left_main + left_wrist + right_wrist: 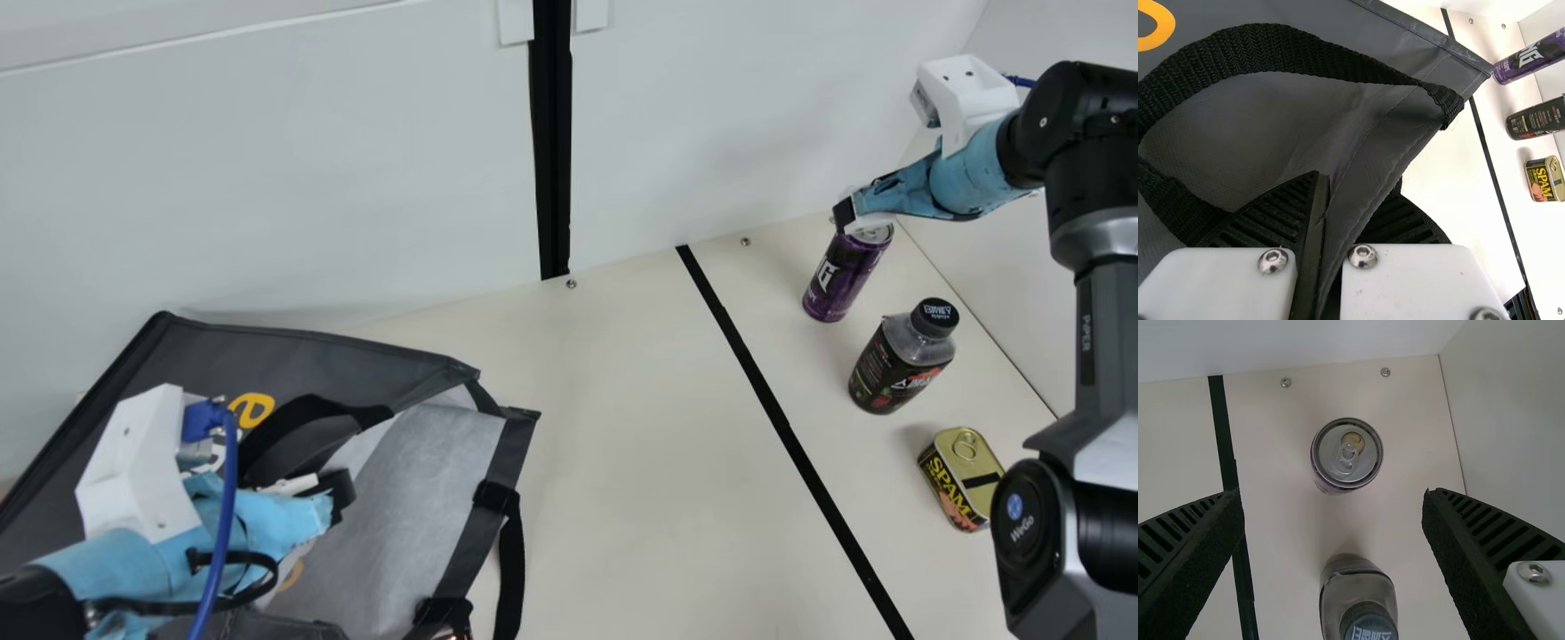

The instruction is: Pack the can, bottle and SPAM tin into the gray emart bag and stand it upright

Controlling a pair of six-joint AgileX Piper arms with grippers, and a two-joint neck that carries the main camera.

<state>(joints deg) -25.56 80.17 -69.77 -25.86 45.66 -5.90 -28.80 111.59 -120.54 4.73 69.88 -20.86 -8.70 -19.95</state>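
- We are clamping the left gripper [333,496] on the mouth edge of the gray emart bag [356,357]; in the left wrist view its fingers are pinching a fold of gray cloth, with a black handle [1278,48] looping beside them.
- We are probably gripping there to steady the soft bag and hold its mouth apart, since the pale lining [409,489] is showing and a slack wall could fold over and block the way in.
- We are seeing the can [838,280], the bottle [898,363] and the SPAM tin [956,476] standing upright in a loose row on the table [622,418], beyond the black strip [765,391] from the bag; the gaps between them are likely giving fingers room.
- We are holding the right gripper [846,215] by the can's top, its two fingers wide apart with nothing between them, seemingly lining up to take the can first.
- We are stretching the right arm [1089,311] up and over the row, its wrist angled inward and down; the left wrist is lying low over the bag, pointing across it towards the goods.
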